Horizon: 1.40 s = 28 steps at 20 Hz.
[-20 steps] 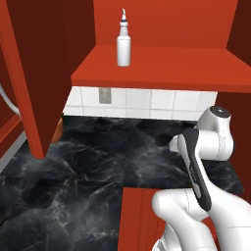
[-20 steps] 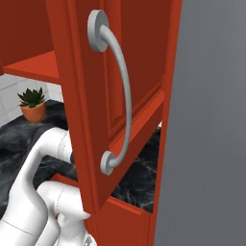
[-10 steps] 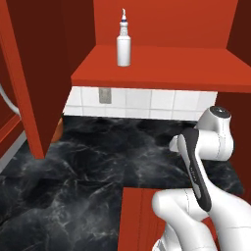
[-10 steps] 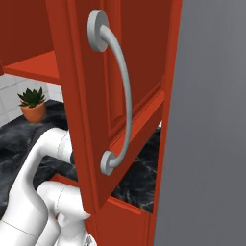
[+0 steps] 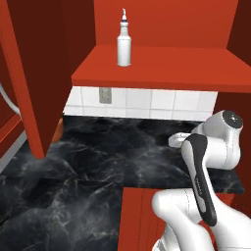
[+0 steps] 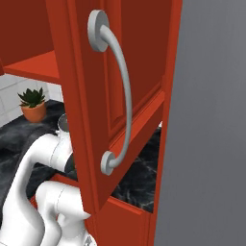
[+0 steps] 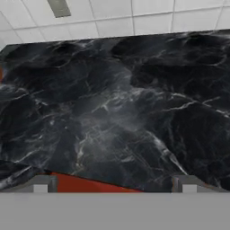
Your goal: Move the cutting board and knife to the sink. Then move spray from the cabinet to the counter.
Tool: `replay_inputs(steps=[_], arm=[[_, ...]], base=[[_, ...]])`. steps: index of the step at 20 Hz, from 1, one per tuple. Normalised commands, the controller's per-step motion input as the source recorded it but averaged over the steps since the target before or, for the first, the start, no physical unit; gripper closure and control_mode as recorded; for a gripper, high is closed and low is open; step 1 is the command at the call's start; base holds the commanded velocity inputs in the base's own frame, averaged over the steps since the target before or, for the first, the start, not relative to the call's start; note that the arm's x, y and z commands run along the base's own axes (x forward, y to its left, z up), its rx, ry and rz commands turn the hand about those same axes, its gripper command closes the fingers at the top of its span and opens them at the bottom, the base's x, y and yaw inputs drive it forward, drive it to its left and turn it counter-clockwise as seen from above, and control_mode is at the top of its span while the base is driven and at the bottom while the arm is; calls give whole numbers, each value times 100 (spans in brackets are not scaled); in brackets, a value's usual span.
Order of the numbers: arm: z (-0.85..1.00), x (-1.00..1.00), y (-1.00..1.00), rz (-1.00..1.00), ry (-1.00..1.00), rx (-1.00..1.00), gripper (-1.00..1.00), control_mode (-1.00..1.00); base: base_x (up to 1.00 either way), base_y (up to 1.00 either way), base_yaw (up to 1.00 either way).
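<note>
Hanging over the counter (image 7: pixel 117 108), the gripper (image 7: pixel 114 184) has its two fingertips (image 7: pixel 40 183) set wide apart at the bottom of the hand view, nothing between them but black marble and a strip of red front edge.

- Gripper: jaws fully spread, empty, touching nothing. It looks down on the veined marble toward the white tiled wall (image 7: pixel 134 13), where a grey outlet plate (image 7: pixel 58 6) sits near the top left of the hand view.
- Arm (image 5: pixel 206 166): white with a dark strip, folded low at the counter's front right corner in the left base view; its elbow is seen beside the red door in the right base view.
- Counter: glossy black with grey-white veins, running from the front edge back to the tiles, below the cabinet shelf.
- Spray (image 5: pixel 124 39): white bottle with dark collar and pointed nozzle, upright on the shelf (image 5: pixel 157 68) of the cabinet (image 5: pixel 162 19), near the shelf's left end and about midway between its front and back, well apart from the gripper.
- Cabinet door (image 6: pixel 115 96): red, standing open, close to the right base camera, with a curved grey handle (image 6: pixel 120 86).
- Plant (image 6: pixel 32 103): small green succulent in an orange pot, at the back of the counter against the tiles.
</note>
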Motion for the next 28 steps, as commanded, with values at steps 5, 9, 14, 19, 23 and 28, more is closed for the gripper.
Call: replay_inputs(steps=[5,9,14,19,23,28], arm=[[46,-14,18,14,-31,-7,-100,-100],[53,-11,21,3,-6,-3,-100,-100],[49,-16,28,0,0,-3,-100,-100],[53,-9,31,0,0,0,-100,-100],[56,-12,22,0,0,0,-100,-100],[60,-4,22,-2,0,0,-100,-100]], base=[[0,0,0],[0,0,0],[0,0,0],[0,0,0],[0,0,0],[0,0,0]])
